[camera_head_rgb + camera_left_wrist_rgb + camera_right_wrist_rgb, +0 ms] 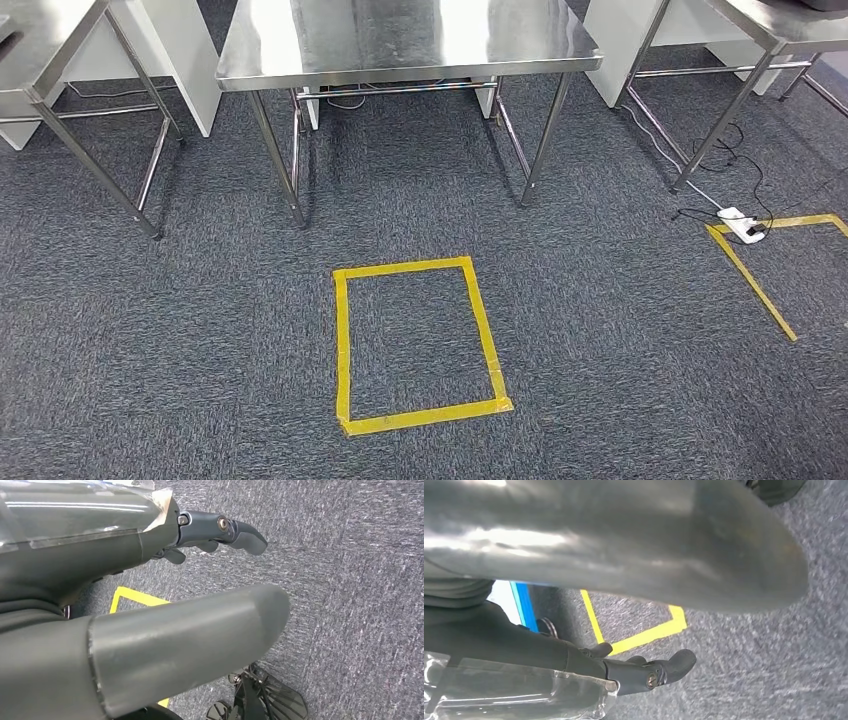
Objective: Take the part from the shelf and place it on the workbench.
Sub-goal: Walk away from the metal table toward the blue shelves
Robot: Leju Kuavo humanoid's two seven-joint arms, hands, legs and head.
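Note:
A stainless steel workbench (400,45) stands straight ahead in the head view, its top bare and shiny. My left hand (150,645) hangs over the grey carpet, the thick thumb apart from the dark fingers (235,532), with nothing in it. My right hand (624,555) also hangs above the carpet. Its fingers (664,670) are spread away from the thumb and hold nothing.
A yellow tape rectangle (415,345) marks the carpet in front of the workbench. More steel tables stand at the left (50,50) and right (760,25). A white power strip (740,225) with black cables lies by a second tape outline (760,285) at the right.

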